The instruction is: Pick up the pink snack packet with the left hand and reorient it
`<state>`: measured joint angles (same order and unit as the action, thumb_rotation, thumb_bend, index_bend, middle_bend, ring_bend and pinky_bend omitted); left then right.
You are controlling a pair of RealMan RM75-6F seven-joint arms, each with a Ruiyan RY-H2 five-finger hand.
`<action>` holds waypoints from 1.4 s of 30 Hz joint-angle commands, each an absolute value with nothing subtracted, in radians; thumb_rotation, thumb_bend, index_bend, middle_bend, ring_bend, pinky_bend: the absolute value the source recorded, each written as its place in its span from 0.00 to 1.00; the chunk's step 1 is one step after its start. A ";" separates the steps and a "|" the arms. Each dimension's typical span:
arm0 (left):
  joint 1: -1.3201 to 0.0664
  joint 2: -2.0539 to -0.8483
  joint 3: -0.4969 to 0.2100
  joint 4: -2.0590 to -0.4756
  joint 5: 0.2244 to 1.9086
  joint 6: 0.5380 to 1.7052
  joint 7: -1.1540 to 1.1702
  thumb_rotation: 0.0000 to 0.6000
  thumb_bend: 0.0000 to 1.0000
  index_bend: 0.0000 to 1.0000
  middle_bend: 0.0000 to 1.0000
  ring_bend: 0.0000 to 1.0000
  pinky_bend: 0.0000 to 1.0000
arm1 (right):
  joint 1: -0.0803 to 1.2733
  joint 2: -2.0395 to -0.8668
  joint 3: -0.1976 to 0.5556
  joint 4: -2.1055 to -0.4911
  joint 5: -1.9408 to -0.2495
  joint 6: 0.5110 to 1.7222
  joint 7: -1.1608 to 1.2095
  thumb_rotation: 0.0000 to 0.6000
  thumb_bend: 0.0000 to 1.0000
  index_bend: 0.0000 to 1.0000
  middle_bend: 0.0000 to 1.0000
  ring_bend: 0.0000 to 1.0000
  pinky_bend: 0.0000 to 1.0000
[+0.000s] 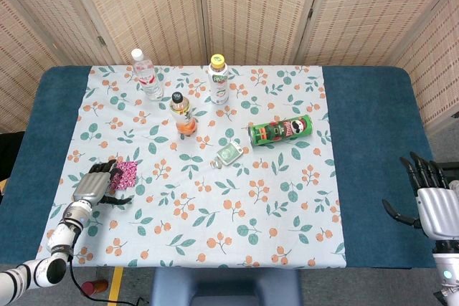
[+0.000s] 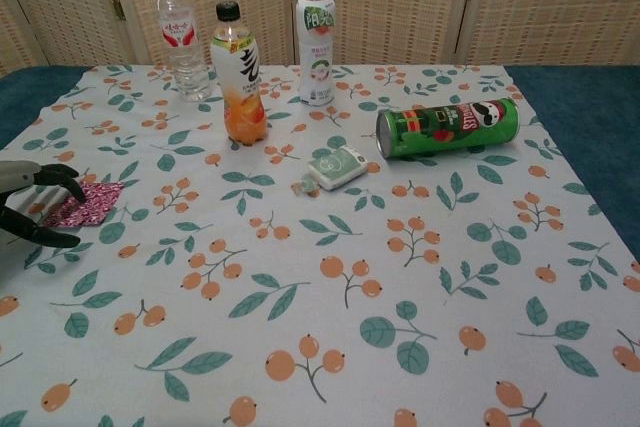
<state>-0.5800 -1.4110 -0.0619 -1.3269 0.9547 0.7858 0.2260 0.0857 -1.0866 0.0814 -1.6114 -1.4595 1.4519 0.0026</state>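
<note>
The pink snack packet [image 1: 126, 173] [image 2: 86, 204] lies flat on the flowered cloth near the table's left edge. My left hand [image 1: 95, 184] [image 2: 28, 209] is at the packet's left end. Its curled fingers [image 2: 60, 176] reach over the packet's far left corner and touch it. The thumb [image 2: 45, 238] lies on the cloth below the packet, apart from it. My right hand [image 1: 432, 204] hovers off the table's right front corner with its fingers spread and nothing in it. The chest view does not show it.
A clear water bottle [image 1: 146, 74], an orange drink bottle [image 1: 183, 114] and a yellow-capped bottle [image 1: 219, 79] stand at the back. A green chips can [image 1: 281, 131] lies on its side at centre right, with a small green pack [image 1: 229, 153] to its left.
</note>
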 commanded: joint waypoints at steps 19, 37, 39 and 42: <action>-0.483 -1.268 0.013 -1.643 1.014 0.967 0.304 0.60 0.15 0.28 0.00 0.00 0.00 | 0.075 -1.091 0.077 -1.597 -1.467 1.467 0.023 0.58 0.34 0.00 0.00 0.00 0.00; -0.562 -1.378 -0.046 -1.507 0.868 0.916 0.402 0.61 0.15 0.23 0.00 0.00 0.00 | 0.070 -1.090 0.078 -1.586 -1.459 1.465 0.038 0.58 0.34 0.00 0.00 0.00 0.00; -0.559 -1.375 -0.039 -1.512 0.864 0.920 0.408 0.61 0.15 0.23 0.00 0.00 0.00 | 0.071 -1.090 0.078 -1.586 -1.458 1.463 0.039 0.58 0.34 0.00 0.00 0.00 0.00; -0.551 -1.368 -0.030 -1.525 0.867 0.932 0.411 0.60 0.15 0.23 0.00 0.00 0.00 | 0.074 -1.090 0.079 -1.587 -1.460 1.462 0.038 0.58 0.34 0.00 0.00 0.00 0.00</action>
<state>-0.5537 -1.3706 -0.0325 -1.5220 0.8658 0.9284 0.4099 0.0737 -1.0897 0.0794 -1.5870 -1.4605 1.4621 0.0379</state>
